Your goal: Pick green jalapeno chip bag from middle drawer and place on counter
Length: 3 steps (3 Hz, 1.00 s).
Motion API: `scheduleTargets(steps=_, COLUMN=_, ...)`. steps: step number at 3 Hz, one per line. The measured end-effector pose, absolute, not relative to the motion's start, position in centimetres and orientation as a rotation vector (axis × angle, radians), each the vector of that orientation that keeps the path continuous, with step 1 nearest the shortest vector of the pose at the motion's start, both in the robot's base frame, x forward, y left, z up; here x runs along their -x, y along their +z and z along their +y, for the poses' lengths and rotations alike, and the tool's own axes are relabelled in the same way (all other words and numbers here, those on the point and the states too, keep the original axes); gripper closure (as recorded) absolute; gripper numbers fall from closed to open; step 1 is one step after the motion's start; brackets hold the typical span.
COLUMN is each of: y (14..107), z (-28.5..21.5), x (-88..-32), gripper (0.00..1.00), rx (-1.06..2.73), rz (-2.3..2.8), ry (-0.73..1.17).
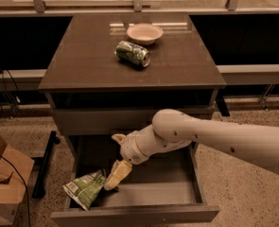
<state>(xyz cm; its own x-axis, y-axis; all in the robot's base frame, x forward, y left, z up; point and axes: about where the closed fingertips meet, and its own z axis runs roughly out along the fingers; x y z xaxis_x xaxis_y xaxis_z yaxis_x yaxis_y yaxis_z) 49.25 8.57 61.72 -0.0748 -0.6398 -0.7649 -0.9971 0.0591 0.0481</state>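
The green jalapeno chip bag (84, 188) lies crumpled on the floor of the open middle drawer (177, 193), in its front left corner. My gripper (116, 157) is open and empty inside the drawer. Its lower fingertip (114, 178) is right beside the bag's right edge; I cannot tell whether it touches. The white arm reaches in from the right over the drawer. The counter (82, 56) is the dark top of the cabinet above.
A green-patterned drink can (133, 53) lies on its side on the counter, with a pale bowl (144, 33) behind it. A closed drawer front (96, 119) sits above the open one. A cardboard box (4, 181) stands on the floor at left.
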Motion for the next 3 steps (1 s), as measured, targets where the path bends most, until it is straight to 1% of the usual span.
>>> scheduleTargets(steps=1, y=57.5, z=10.5, x=-50.1, gripper=0.0, rx=1.596, rz=1.804, ry=0.868)
scheduleTargets(steps=2, y=57.5, z=10.5, x=-50.1, gripper=0.0, rx=1.596, rz=1.804, ry=0.868)
scheduleTargets(steps=3, y=55.8, z=11.6, x=-50.3, gripper=0.0, rx=1.629, rz=1.812, ry=0.848)
